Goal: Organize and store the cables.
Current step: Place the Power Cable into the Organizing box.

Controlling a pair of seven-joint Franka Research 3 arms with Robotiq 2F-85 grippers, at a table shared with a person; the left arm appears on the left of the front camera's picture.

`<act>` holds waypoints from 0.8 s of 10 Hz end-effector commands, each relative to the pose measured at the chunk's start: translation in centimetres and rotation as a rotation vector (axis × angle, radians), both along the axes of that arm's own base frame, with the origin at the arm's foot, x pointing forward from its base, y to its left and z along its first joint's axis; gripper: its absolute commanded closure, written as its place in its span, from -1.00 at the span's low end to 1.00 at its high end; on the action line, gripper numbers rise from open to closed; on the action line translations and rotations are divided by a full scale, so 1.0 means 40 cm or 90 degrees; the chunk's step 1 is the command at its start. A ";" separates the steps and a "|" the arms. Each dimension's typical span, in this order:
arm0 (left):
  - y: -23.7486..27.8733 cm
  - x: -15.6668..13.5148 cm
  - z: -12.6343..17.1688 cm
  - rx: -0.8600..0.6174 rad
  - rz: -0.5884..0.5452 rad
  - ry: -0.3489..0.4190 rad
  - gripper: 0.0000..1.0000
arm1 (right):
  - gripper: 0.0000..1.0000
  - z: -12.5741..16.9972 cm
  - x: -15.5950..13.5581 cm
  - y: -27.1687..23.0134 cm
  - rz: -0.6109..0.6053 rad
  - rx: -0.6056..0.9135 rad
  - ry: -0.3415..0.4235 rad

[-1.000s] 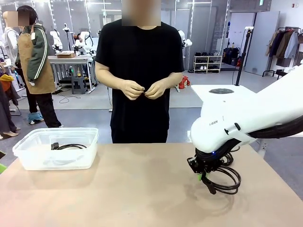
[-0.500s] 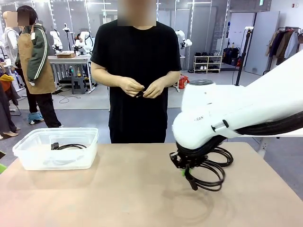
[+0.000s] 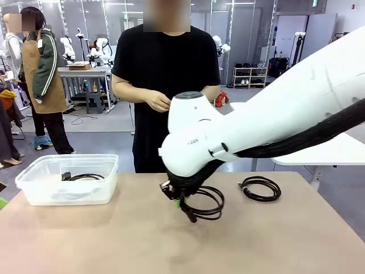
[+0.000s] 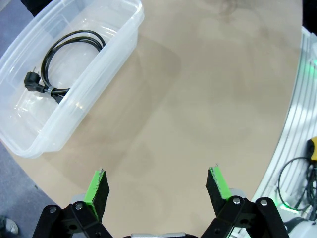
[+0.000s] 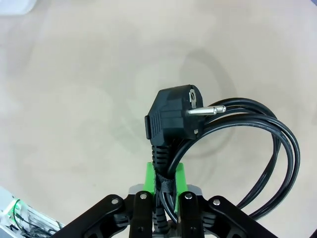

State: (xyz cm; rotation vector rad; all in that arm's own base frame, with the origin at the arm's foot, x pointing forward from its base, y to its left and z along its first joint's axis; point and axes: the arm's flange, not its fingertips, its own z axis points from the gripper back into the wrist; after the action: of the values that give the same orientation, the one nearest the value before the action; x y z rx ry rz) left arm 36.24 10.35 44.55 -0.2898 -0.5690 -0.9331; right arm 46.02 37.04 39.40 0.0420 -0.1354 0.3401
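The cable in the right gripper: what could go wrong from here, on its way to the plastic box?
1. The right gripper pinches the held cable only at the cord just below its plug; the loose loops might slip or swing.
2. The loops hang low, so they could catch on the rim of the plastic box.
3. Inside it, they may tangle with the stored cable.

Mid-frame, the right hand (image 3: 181, 202) grips a coiled cable (image 3: 210, 204) over the surface (image 3: 114, 240). A second cable (image 3: 259, 188) lies right of it; a third cable (image 3: 85, 177) sits in the left bin (image 3: 34, 191).
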 end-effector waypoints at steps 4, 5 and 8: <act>0.000 0.008 0.007 -0.003 0.009 0.004 -1.00 | 0.94 -0.097 -0.004 0.186 0.133 -0.013 0.065; 0.000 0.008 0.007 -0.003 0.009 0.004 -1.00 | 0.94 -0.119 -0.010 0.207 0.140 -0.019 0.078; 0.000 0.008 0.007 -0.003 0.009 0.004 -1.00 | 0.94 -0.142 -0.024 0.224 0.143 -0.007 0.100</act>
State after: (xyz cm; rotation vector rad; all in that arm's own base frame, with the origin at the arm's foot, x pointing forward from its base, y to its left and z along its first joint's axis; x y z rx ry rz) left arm 36.25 10.36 44.55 -0.2897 -0.5690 -0.9330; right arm 44.76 46.03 32.71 0.0603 0.0150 0.5524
